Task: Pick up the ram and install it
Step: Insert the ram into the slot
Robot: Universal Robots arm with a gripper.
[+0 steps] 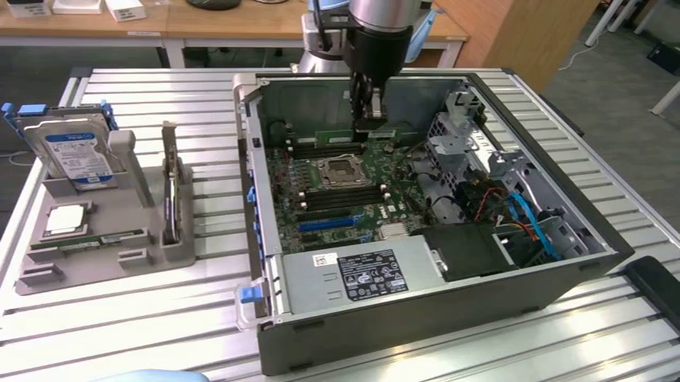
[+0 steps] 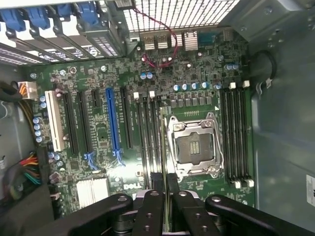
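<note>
My gripper point(image 1: 368, 118) reaches down into the open computer case point(image 1: 279, 318) and is shut on the ram point(image 1: 355, 131), a thin green stick held level just above the motherboard point(image 1: 318, 211). The wrist view shows the ram point(image 2: 163, 142) edge-on as a narrow line between my two black fingers point(image 2: 156, 184). It hangs over the black memory slots point(image 2: 147, 137) beside the empty CPU socket point(image 2: 194, 147). I cannot tell whether it touches a slot.
A grey holder tray point(image 1: 138, 215) on the exterior view's left carries a hard drive point(image 1: 75, 155), a square silver chip point(image 1: 66, 219), an upright card point(image 1: 170, 187) and a thin green board point(image 1: 91, 240). More slots point(image 2: 236, 132), cables point(image 1: 526, 219) and a drive cage point(image 1: 467, 131) crowd the case.
</note>
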